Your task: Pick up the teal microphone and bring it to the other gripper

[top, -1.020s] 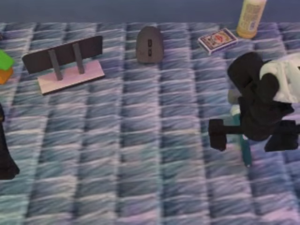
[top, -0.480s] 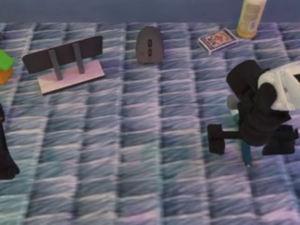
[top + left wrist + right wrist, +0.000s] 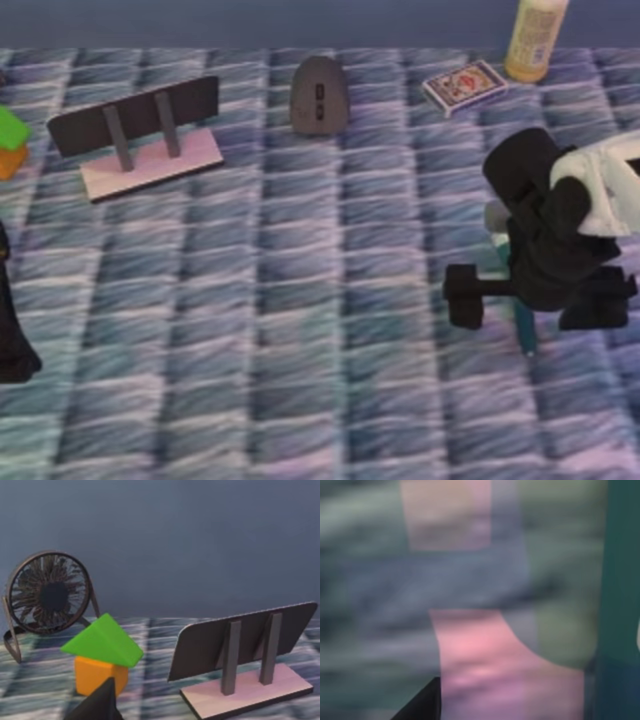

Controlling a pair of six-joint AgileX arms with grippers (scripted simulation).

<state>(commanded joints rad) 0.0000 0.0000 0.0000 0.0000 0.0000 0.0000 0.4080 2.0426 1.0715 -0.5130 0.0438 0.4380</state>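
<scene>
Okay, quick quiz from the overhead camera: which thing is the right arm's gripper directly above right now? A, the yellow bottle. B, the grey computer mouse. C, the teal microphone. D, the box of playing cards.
C: the right gripper sits low over the teal microphone, whose teal handle pokes out below it, while the mouse, card box and bottle lie apart along the table's far edge.

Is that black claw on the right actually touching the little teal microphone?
Cannot tell. In the top view the right gripper sits directly over the teal microphone, hiding any contact; the right wrist view shows only the teal handle.
</scene>
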